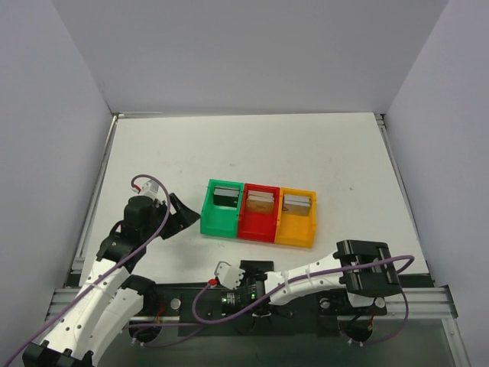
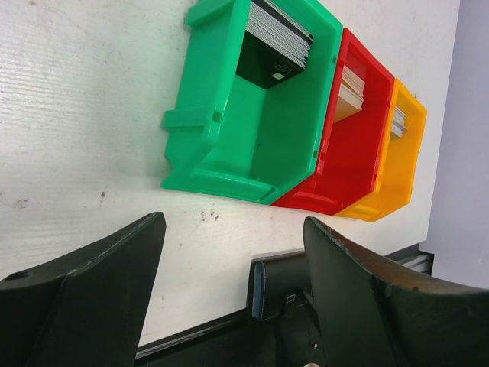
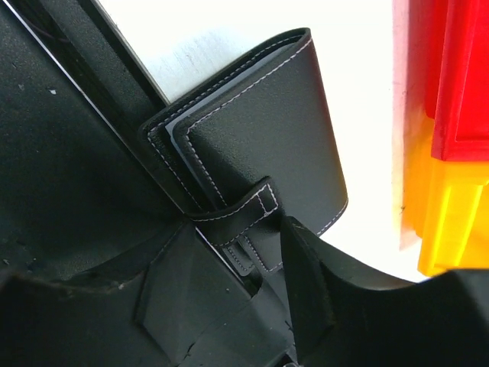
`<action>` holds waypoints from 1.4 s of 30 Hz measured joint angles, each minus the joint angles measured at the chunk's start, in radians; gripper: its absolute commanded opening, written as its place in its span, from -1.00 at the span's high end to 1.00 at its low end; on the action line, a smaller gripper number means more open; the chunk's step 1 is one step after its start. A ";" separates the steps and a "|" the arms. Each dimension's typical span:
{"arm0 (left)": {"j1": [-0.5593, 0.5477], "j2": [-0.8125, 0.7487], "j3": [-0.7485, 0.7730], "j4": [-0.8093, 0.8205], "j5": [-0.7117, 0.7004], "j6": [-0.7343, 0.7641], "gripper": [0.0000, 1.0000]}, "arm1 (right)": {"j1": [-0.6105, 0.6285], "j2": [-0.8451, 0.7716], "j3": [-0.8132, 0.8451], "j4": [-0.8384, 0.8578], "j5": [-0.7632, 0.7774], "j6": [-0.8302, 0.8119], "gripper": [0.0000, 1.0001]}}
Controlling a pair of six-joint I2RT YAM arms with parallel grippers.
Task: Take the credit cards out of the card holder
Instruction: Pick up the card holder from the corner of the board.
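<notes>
A black stitched-leather card holder [image 3: 260,130] with a strap lies at the table's near edge [image 1: 256,269], and a pale card edge shows in its open side [image 2: 260,287]. My right gripper [image 3: 244,256] is closing on its strap end, one finger at each face. More credit cards stand in stacks in the green [image 1: 225,194], red [image 1: 260,200] and orange [image 1: 296,202] bins. My left gripper [image 2: 233,222] hangs open and empty, left of the green bin [image 2: 229,145] and above bare table [image 1: 179,214].
The three joined bins [image 1: 256,227] sit mid-table, close behind the card holder. The red [image 3: 458,76] and orange [image 3: 451,222] bins lie just behind my right gripper. A black rail [image 1: 183,294] with cables runs along the near edge. White walls enclose the table.
</notes>
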 measured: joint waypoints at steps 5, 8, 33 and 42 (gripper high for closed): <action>0.000 0.000 0.000 0.000 0.000 0.000 -0.67 | 0.000 0.010 0.003 -0.006 0.005 0.002 0.42; 0.000 0.001 0.000 0.000 0.000 0.000 -0.67 | 0.000 0.010 0.003 -0.009 0.010 0.003 0.66; 0.027 0.009 0.093 0.066 -0.010 0.015 -0.74 | -0.273 -0.510 0.186 -0.066 -0.176 0.045 1.00; 0.035 0.017 0.024 0.604 0.274 -0.122 -0.75 | -0.783 -0.757 0.033 0.295 -0.807 0.129 1.00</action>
